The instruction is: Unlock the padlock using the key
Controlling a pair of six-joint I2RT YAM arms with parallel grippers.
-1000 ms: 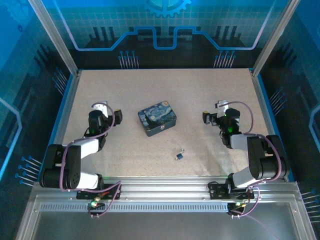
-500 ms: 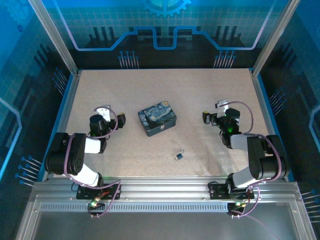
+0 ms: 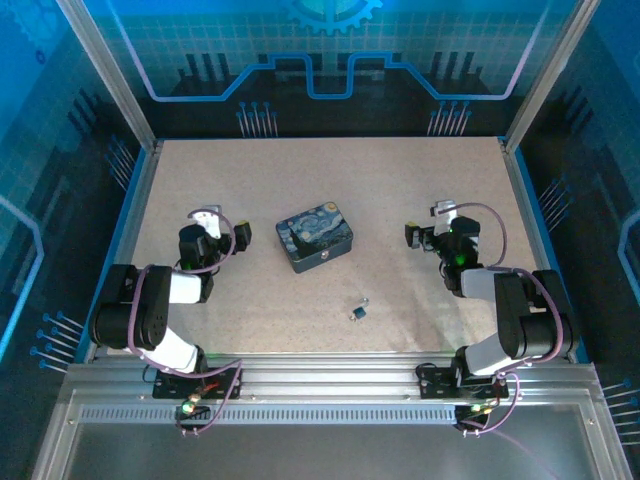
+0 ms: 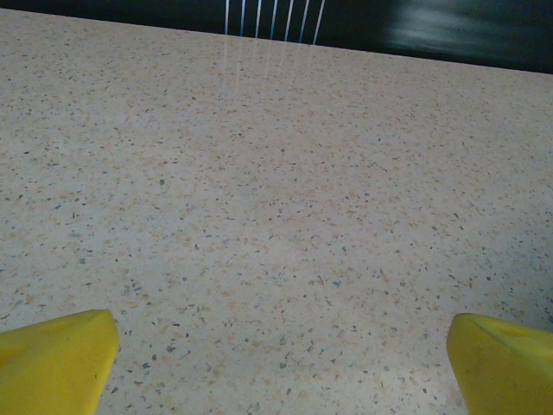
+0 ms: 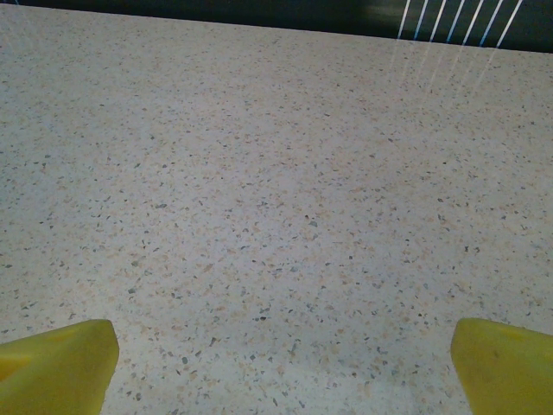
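- Two claws, the left claw [image 4: 281,363] and right claw [image 5: 283,363], both gape wide and empty over the tabletop [image 3: 400,180].
- The padlock [image 3: 356,314] lies between the arms, nearer than the tin [image 3: 315,238].

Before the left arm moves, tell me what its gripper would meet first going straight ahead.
The way looks free: the left gripper, open, faces bare table up to the dark back wall. If angled downward, it may touch the table first.

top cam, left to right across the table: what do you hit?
left gripper → tin box → padlock → right gripper
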